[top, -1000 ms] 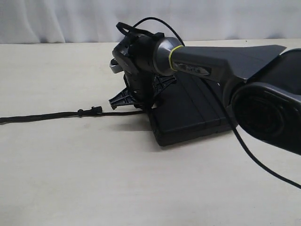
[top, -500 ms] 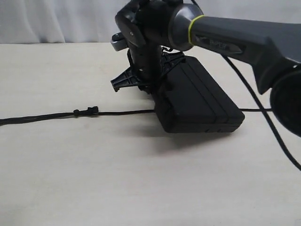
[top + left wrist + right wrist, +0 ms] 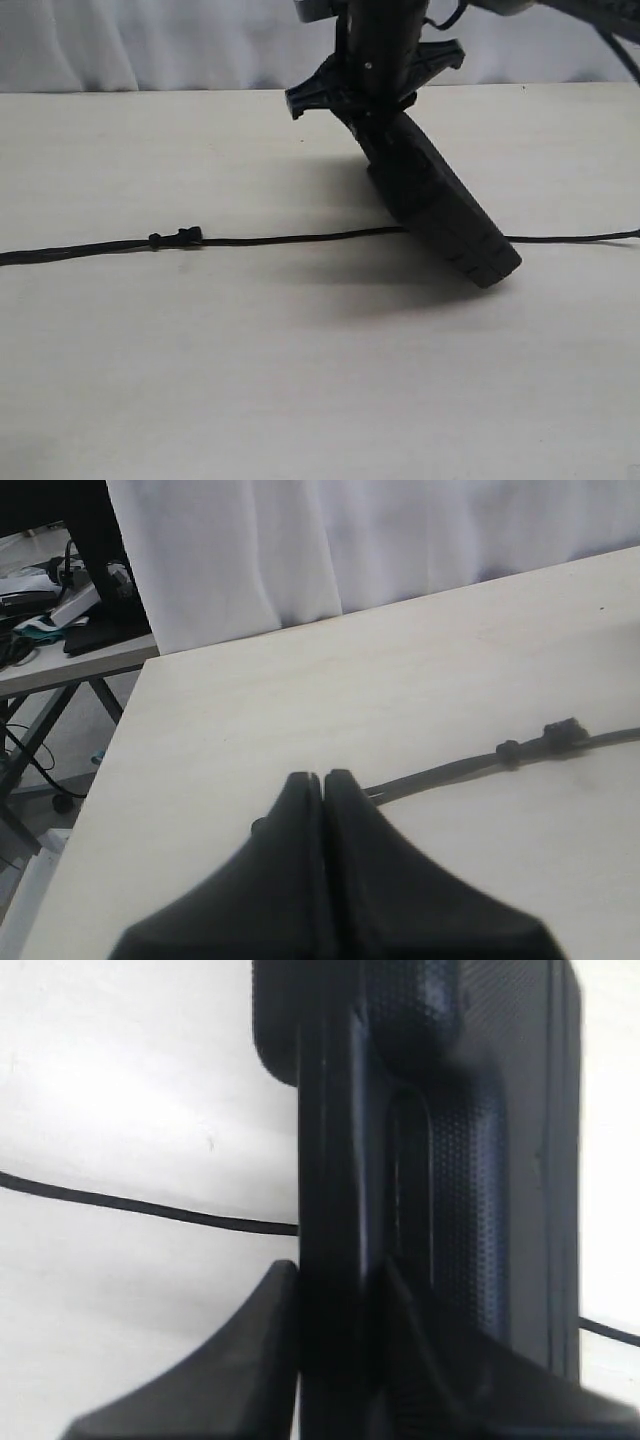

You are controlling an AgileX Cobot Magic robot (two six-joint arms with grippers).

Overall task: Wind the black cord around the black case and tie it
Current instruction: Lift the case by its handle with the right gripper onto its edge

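Now, your right gripper (image 3: 335,1270) is pinching the black case (image 3: 440,210) by its upper end, so the case slants steeply down and away beneath the jaws, its low end at or just over the table (image 3: 200,380). The black cord (image 3: 280,239) lies straight on the table below that grip, crossing behind the case square to its long axis. Your left gripper (image 3: 323,780), pressed together, sits over the cord's far stretch beyond the knot (image 3: 175,238); whether it pins the cord you cannot tell.
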